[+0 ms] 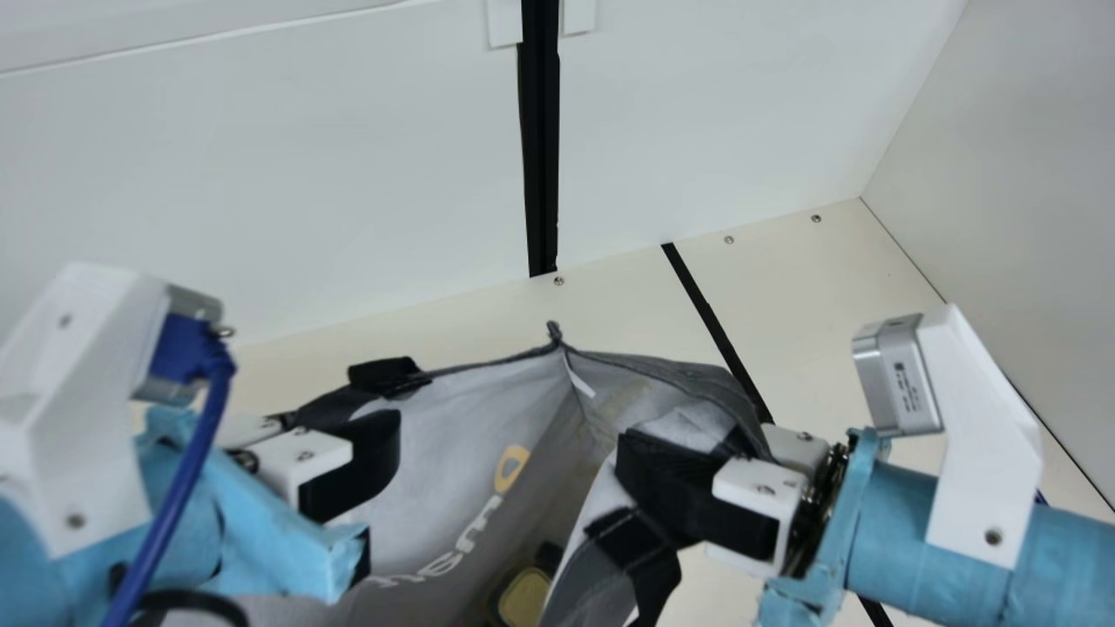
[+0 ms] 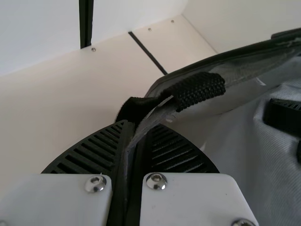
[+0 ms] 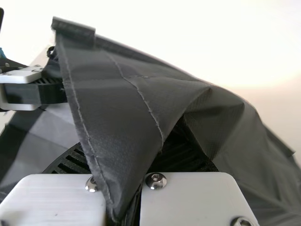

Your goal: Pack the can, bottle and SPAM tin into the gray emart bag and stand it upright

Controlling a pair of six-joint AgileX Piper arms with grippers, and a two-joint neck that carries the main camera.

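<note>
The gray bag [image 1: 444, 435] gapes open in the main view, its pale inside and yellow-and-white print showing. My left gripper [image 1: 350, 431] is at its left rim; in the left wrist view the left gripper [image 2: 134, 141] is shut on the rim of the bag [image 2: 235, 108], beside a black strap [image 2: 200, 90]. My right gripper [image 1: 692, 461] is across the opening at the right rim. In the right wrist view the right gripper [image 3: 124, 165] pinches dark folded fabric of the bag [image 3: 113, 103]. Low inside lies a tin with a yellowish face [image 1: 524, 596], a dark object [image 1: 549, 556] beside it; which items these are I cannot tell.
The cream table [image 1: 810, 287] extends behind and right of the bag, crossed by a black strip [image 1: 714, 322]. White walls [image 1: 261, 174] stand at the back and right. A blue cable [image 1: 174, 496] hangs along the left arm.
</note>
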